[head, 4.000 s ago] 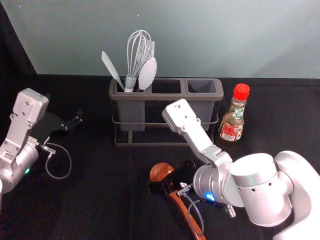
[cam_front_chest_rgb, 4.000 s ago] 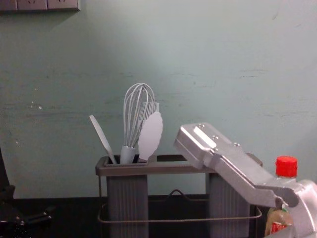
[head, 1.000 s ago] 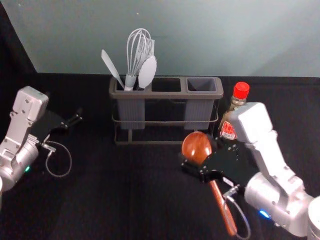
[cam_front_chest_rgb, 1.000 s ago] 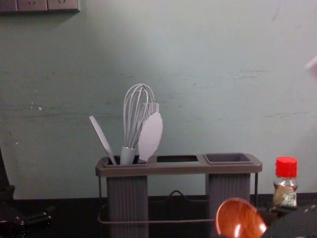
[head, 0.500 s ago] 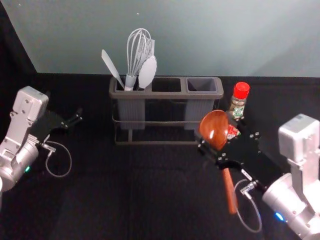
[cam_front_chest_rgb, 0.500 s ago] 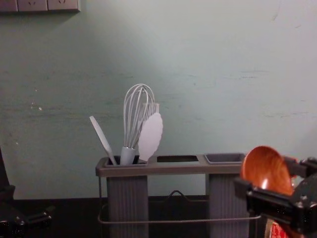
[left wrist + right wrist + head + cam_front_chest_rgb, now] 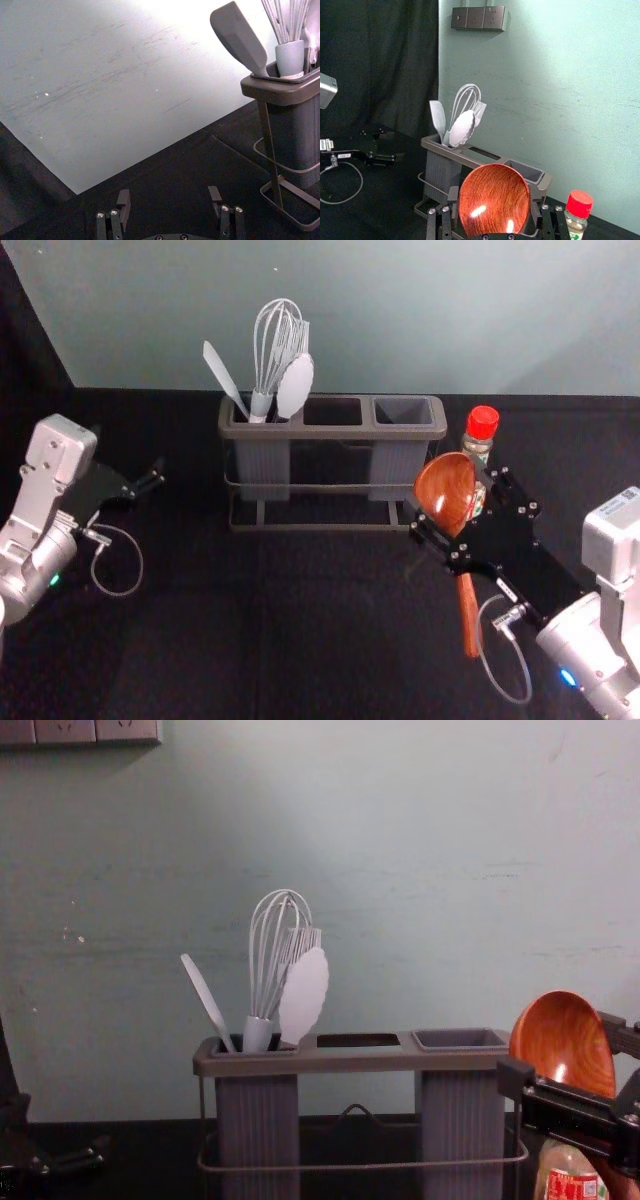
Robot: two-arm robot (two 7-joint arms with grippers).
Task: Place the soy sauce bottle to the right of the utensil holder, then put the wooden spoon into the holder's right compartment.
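Moved rightward since the earlier frame: my right gripper, closed on the spoon. Holder: white utensils in left compartment. Left gripper: parked at left, fingers apart. Bottle: upright, right of holder. Spoon: bowl up, before the bottle.

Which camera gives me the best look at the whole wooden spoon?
Head view: the wooden spoon has both bowl and handle in sight. The right wrist view gives the bowl close up; the chest view catches it behind the right gripper.
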